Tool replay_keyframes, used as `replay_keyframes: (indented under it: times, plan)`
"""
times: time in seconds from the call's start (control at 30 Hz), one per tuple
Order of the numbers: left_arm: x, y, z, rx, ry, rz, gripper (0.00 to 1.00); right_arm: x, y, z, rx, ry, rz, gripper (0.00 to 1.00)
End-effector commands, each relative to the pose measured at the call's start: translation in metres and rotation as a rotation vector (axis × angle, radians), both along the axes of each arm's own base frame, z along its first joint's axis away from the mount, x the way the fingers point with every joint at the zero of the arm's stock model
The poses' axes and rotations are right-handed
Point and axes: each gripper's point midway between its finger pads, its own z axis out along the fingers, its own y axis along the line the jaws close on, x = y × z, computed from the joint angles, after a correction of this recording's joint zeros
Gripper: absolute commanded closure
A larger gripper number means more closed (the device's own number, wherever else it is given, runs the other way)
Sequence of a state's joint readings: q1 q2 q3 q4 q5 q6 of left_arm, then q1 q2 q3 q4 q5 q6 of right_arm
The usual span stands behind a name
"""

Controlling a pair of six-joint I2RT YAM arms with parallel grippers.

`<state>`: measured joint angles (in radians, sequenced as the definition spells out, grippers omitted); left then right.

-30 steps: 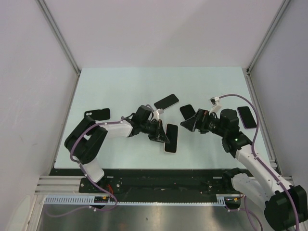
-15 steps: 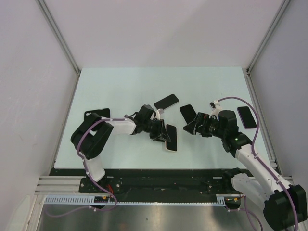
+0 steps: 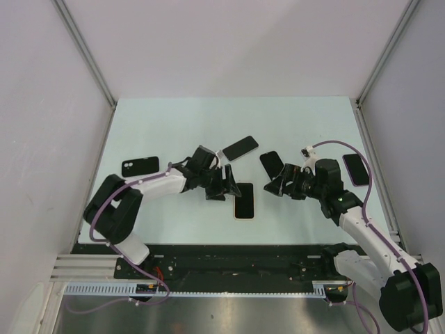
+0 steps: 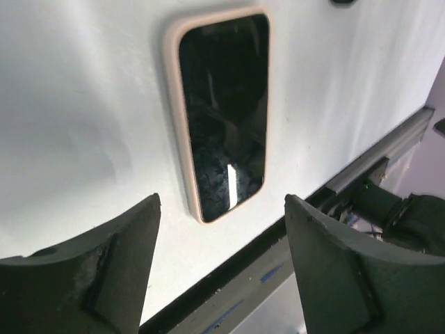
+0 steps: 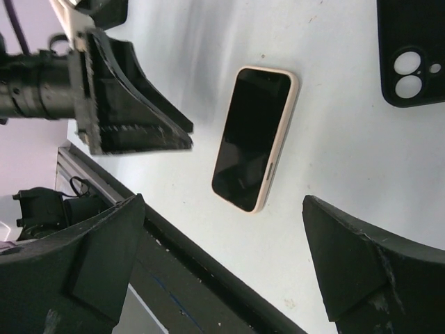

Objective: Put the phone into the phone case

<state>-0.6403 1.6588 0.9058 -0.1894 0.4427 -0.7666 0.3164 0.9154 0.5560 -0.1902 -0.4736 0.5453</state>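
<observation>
Overhead plus two close wrist views (shared: phone [image 3: 244,201])

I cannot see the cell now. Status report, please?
Left gripper open, right gripper open, both empty. Phone seated in pale pink case, flat on table, screen up. Nothing on it.

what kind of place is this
Probably a robot lab cell: a pale table boxed in by white panels on aluminium posts, a left arm and right arm bolted at its edge, a cased phone lying on it.

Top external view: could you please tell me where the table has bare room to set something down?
Bare: the far strip of table beyond the tilted phone. Crowded: the middle, around the cased phone between left gripper and right gripper.
</observation>
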Motion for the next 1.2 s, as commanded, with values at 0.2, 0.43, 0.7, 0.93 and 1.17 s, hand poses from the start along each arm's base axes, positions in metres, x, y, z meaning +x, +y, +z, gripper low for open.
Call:
replay_keyframes:
  times: [0.2, 0.43, 0.7, 0.93, 1.17]
  plan:
    - [0.098, 0.142, 0.036, 0.211, -0.093, 0.541, 0.22, -0.004, 0.004, 0.03, 0.026, -0.1, 0.06, 0.0]
    - [0.133, 0.266, 0.044, 0.37, -0.065, 1.047, 0.36, -0.01, 0.012, 0.041, 0.061, -0.141, 0.13, 0.01]
    - [0.167, 0.329, 0.049, 0.453, -0.063, 1.271, 0.4, -0.016, 0.012, 0.051, 0.063, -0.188, 0.153, 0.01]
    - [0.191, 0.337, 0.023, 0.498, -0.008, 1.237, 0.4, -0.015, 0.011, 0.048, 0.052, -0.184, 0.145, 0.02]
    - [0.208, 0.334, -0.009, 0.54, 0.063, 1.169, 0.4, -0.015, 0.009, 0.044, 0.032, -0.179, 0.138, 0.02]
